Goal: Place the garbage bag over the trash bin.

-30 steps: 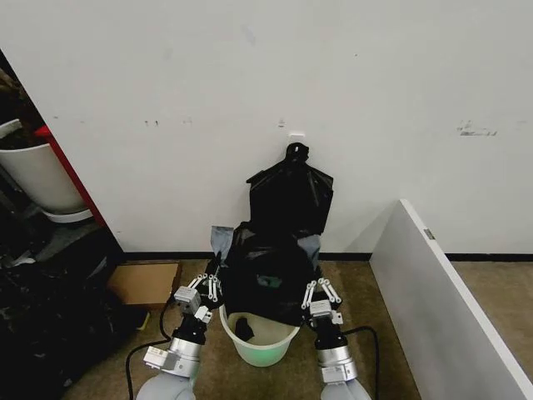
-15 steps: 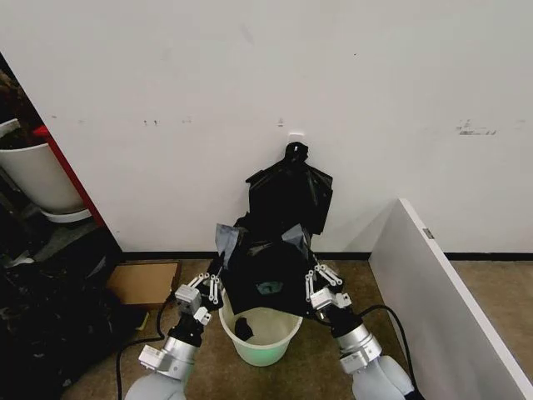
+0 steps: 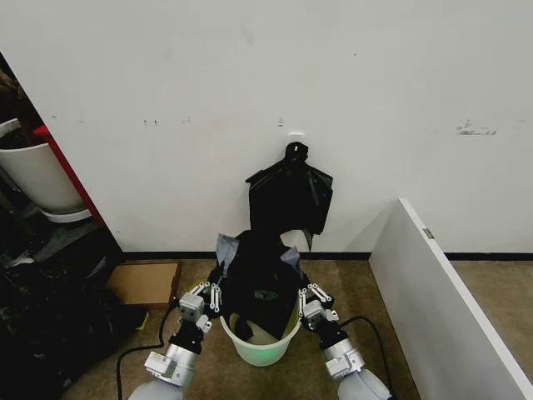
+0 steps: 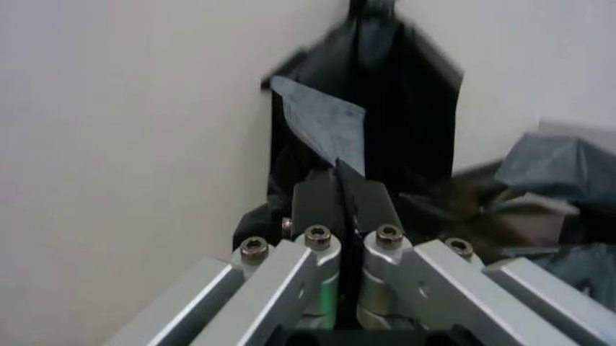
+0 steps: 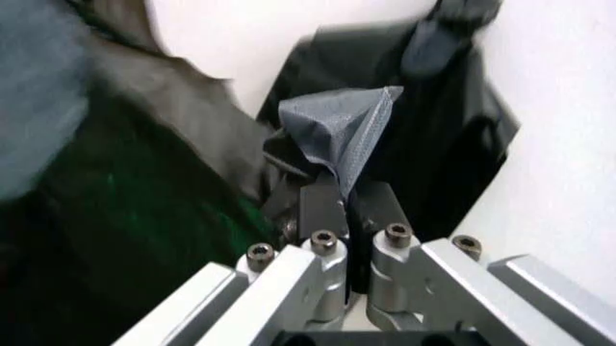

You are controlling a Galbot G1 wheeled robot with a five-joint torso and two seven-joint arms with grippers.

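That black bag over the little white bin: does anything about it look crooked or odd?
Yes. The garbage bag is bunched above the trash bin, not wrapped round its rim, which is bare in front. The left gripper and right gripper each pinch a corner, and those corners stick up like ears. A small black scrap lies inside the bin.

— From where does your head camera look?

— I see from high, forward and down at the white wall (image 3: 375, 100), with the trash bin (image 3: 260, 346) near the lower edge.

— And the wrist cameras?

— Each sits very close behind its own fingers and faces the wall. All three views share the bunch of black bags (image 3: 290, 198) (image 4: 405, 94) (image 5: 452, 137) hanging on it.
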